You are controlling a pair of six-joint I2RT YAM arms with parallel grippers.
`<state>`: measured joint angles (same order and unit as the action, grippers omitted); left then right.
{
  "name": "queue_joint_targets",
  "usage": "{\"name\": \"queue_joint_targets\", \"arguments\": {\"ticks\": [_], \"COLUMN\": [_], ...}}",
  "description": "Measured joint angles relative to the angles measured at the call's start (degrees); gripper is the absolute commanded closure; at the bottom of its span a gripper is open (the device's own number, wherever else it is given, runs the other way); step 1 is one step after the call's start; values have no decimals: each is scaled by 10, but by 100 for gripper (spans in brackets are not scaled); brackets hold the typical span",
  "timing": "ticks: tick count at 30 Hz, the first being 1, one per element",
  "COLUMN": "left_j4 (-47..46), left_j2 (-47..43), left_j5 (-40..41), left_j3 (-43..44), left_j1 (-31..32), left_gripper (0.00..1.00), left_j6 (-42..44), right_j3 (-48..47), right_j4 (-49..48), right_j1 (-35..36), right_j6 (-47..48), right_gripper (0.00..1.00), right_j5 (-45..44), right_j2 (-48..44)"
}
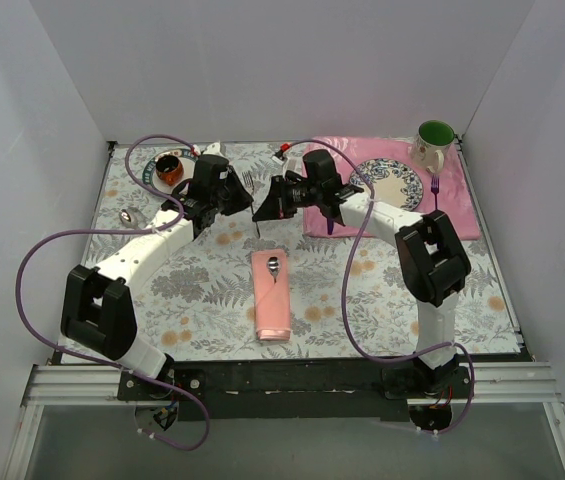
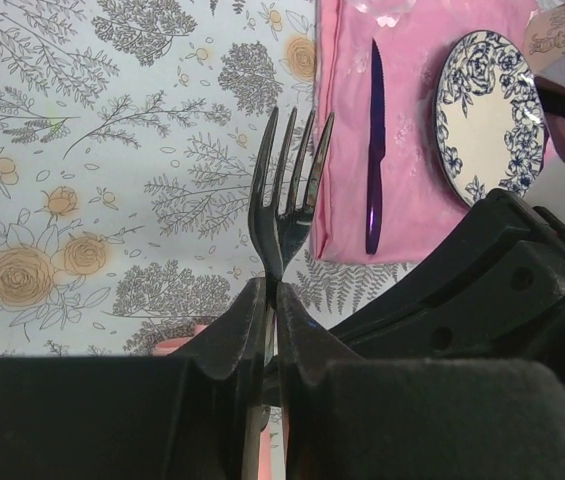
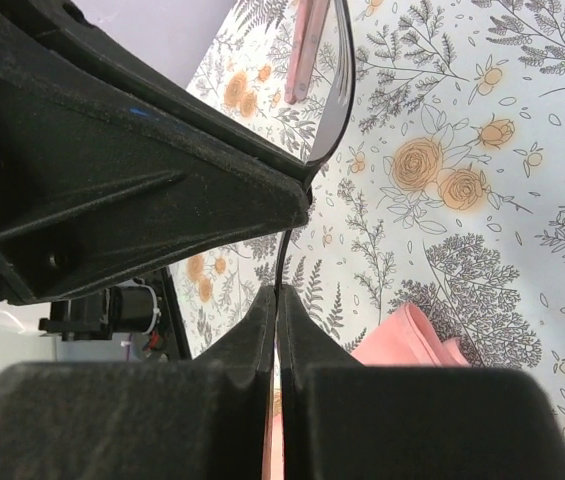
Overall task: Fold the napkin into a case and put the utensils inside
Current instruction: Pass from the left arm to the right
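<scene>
Starting at the far left of the floral tablecloth [image 1: 192,290], a cup [image 1: 169,168] with a dark brown inside is seen on a patterned saucer near the back edge. Just to its right, the left gripper [image 2: 272,295] is held above the cloth with its fingers pressed together on the handle of a silver fork [image 2: 287,190]. The tines stick out beyond the fingertips, and the fork is lifted clear of the table.

The right gripper [image 3: 277,300] is placed close against the left one. Its fingers are clamped flat on a thin dark strip of the same fork, seen edge-on from the right wrist, so the fork is gripped by both arms at once. Which part of the fork is pinched there cannot be told.

Nearer the arm bases, the case [image 1: 271,300] is laid on the tablecloth as a narrow salmon-pink oblong, with its length running front to back. A silver spoon [image 1: 274,266] is seen at its far end, bowl farthest from the arms. Whether the handle is slipped under a fold cannot be told.

Further right, a plain pink placemat [image 1: 462,215] is spread at the back. A purple knife [image 2: 374,150] is laid along its left side, with a blue-and-white plate [image 1: 392,186] just beside it. At the placemat's back right corner a mug [image 1: 434,142] with a green inside is stood upright, and a purple fork [image 1: 435,188] is laid just in front of it.
</scene>
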<state>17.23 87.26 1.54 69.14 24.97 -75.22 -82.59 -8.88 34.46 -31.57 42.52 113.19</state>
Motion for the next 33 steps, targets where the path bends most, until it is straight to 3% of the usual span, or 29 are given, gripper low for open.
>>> {"name": "queue_joint_targets", "arguments": {"ticks": [3, 5, 12, 22, 33], "left_j4": [14, 27, 76, 111, 111], "left_j2": [-1, -1, 0, 7, 7], "left_j5": [-2, -6, -42, -66, -84], "left_j3": [2, 5, 48, 53, 53], "left_j1": [0, 0, 0, -1, -1], "left_gripper": [91, 81, 83, 69, 74], "left_j6": [-1, -1, -3, -3, -7], "right_j3": [11, 25, 63, 75, 75], "right_j4": [0, -1, -3, -3, -3], "right_j1": [3, 4, 5, 5, 9], "right_j6": [28, 48, 110, 130, 154], "right_gripper": [99, 99, 99, 99, 99], "right_j5": [-4, -7, -21, -20, -19], "right_j2": [-5, -13, -50, -60, -60]}}
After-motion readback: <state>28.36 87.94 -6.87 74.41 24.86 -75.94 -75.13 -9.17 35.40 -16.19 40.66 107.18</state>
